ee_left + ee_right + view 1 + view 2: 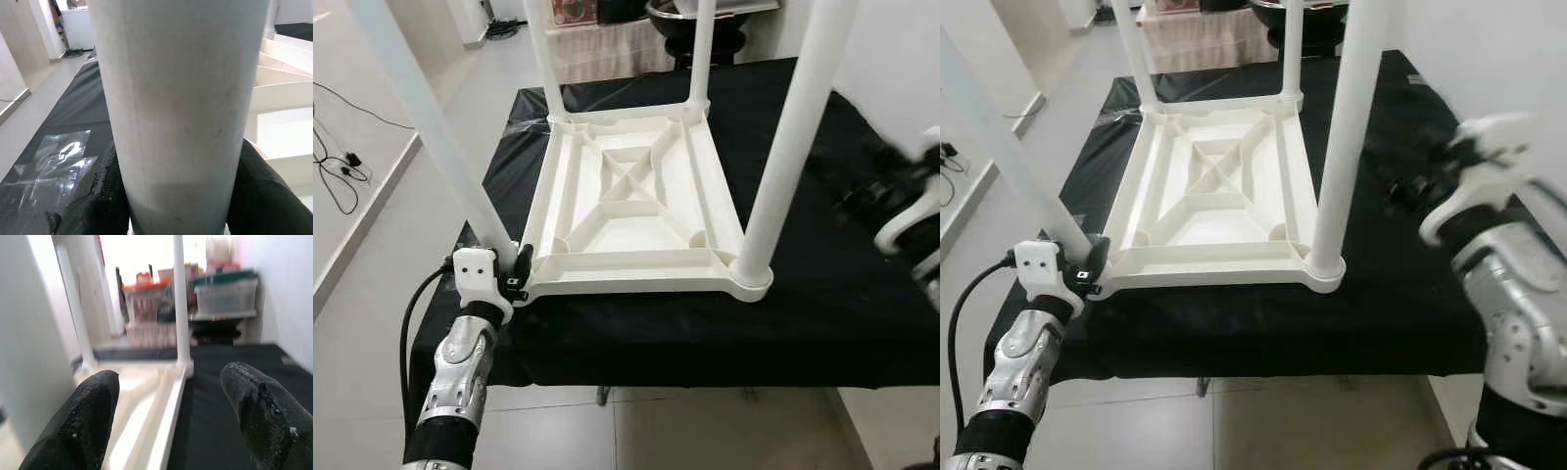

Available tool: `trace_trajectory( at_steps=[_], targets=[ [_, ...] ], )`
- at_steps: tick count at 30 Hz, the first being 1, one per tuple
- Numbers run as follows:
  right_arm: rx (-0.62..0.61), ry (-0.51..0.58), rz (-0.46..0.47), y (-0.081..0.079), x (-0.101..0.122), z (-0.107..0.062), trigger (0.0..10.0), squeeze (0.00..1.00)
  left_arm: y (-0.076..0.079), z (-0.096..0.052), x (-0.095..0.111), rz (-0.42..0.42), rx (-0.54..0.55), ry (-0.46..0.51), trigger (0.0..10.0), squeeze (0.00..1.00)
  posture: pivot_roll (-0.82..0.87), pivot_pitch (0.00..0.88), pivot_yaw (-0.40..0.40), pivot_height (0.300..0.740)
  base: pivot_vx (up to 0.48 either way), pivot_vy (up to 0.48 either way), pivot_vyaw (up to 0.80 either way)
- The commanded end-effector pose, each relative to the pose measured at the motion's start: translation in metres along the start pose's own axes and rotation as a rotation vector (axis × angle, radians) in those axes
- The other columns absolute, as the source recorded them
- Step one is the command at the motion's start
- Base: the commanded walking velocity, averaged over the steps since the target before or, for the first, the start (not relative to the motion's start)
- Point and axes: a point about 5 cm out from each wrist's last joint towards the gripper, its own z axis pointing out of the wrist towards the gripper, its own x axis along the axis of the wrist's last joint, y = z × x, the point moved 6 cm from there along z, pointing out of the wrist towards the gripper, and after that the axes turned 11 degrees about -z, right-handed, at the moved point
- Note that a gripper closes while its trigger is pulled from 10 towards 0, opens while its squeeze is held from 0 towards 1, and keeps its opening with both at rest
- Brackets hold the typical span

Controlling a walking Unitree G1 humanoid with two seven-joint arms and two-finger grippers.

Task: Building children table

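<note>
A white plastic children's table (636, 196) lies upside down on a black-covered worktable (822, 313), with its legs pointing up. My left gripper (514, 274) is shut on the near-left leg (431, 127) just above its socket; in the left wrist view the leg (181, 107) sits between both black fingers (102, 196). The near-right leg (793, 147) stands in its corner socket. Two far legs (543, 59) rise at the back corners. My right gripper (1410, 191) hovers open and blurred over the cloth, to the right of the near-right leg, with nothing held; its fingers (83, 421) point along the table's right side.
Clear tape lies on the black cloth beside the left gripper. Cables (337, 166) hang against the wall to the left. Storage boxes (225, 293) and a dark bowl (695, 20) stand beyond the worktable's far end. A white wall runs along the right.
</note>
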Motion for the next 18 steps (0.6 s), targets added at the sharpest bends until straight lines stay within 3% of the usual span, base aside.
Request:
trace_trajectory(
  at_steps=[1,3,4,6,8,10,11,13,14,18],
  targets=[
    [-0.026,0.083,0.087,0.006,0.011,-0.002,10.0,0.0,-0.001,-0.002,-0.007,0.026,-0.003,-0.032,0.0,0.0,-0.16,0.142,0.052,0.74,0.0,0.0,0.0],
    [-0.014,0.14,0.128,0.005,0.02,-0.004,10.0,0.0,-0.001,-0.002,-0.007,0.026,-0.003,-0.032,0.0,0.0,-0.16,0.142,0.052,0.74,0.0,0.0,0.0],
    [0.115,0.232,0.196,-0.014,0.033,-0.012,10.0,0.0,-0.001,-0.002,-0.008,0.026,-0.003,-0.033,0.0,0.0,-0.16,0.138,0.051,0.74,0.0,0.0,0.0],
    [0.115,0.232,0.196,-0.014,0.033,-0.012,10.0,0.0,-0.001,-0.002,-0.008,0.026,-0.003,-0.033,0.0,0.0,-0.16,0.138,0.051,0.74,0.0,0.0,0.0],
    [0.195,0.286,0.25,-0.025,0.04,-0.02,10.0,0.0,-0.001,-0.002,-0.008,0.026,-0.002,-0.033,0.0,0.0,-0.16,0.137,0.051,0.74,0.0,0.0,0.0],
    [0.208,0.322,0.291,-0.026,0.045,-0.022,10.0,0.0,-0.001,-0.002,-0.008,0.027,-0.002,-0.033,0.0,0.0,-0.15,0.135,0.051,0.74,0.0,0.0,0.0],
    [0.217,0.37,0.34,-0.024,0.053,-0.024,10.0,0.0,-0.002,-0.002,-0.009,0.029,-0.001,-0.035,2.3,0.0,-0.15,0.136,0.052,0.74,0.0,0.0,0.0],
    [0.224,0.403,0.376,-0.023,0.058,-0.025,10.0,0.0,-0.002,-0.003,-0.009,0.031,0.0,-0.035,2.3,0.0,-0.15,0.136,0.052,0.74,0.0,0.0,0.0],
    [0.248,0.436,0.387,-0.025,0.066,-0.028,10.0,0.0,-0.002,-0.003,-0.009,0.033,0.001,-0.036,9.6,0.0,-0.15,0.135,0.054,0.74,0.0,0.0,0.0],
    [0.339,0.464,0.347,-0.039,0.08,-0.033,10.0,0.0,-0.003,-0.003,-0.009,0.037,0.001,-0.038,10.0,0.0,-0.15,0.137,0.057,0.74,0.0,0.0,0.0]
  ],
)
